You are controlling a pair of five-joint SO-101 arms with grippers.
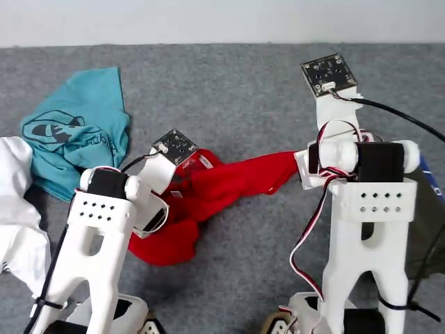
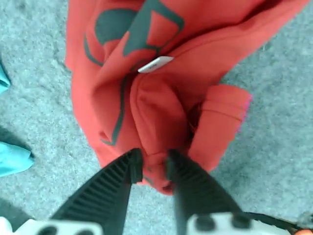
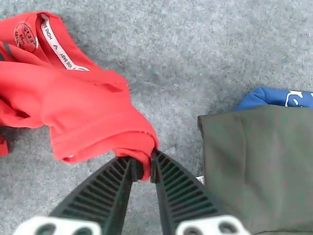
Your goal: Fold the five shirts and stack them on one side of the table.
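Grey carpet holds a red shirt with white printed neck tape.

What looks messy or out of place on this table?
The red shirt is bunched and twisted, pinched at one end by the right end effector while the left end effector closes on the other. The teal shirt and white shirt lie crumpled and unfolded.

The left arm and right arm are built from white printed shells pierced with rows of small round holes. Black servo blocks are fitted at the joints. Red, white and black cables are looped alongside. The left pincer and right pincer are fitted with black ribbed fingers.
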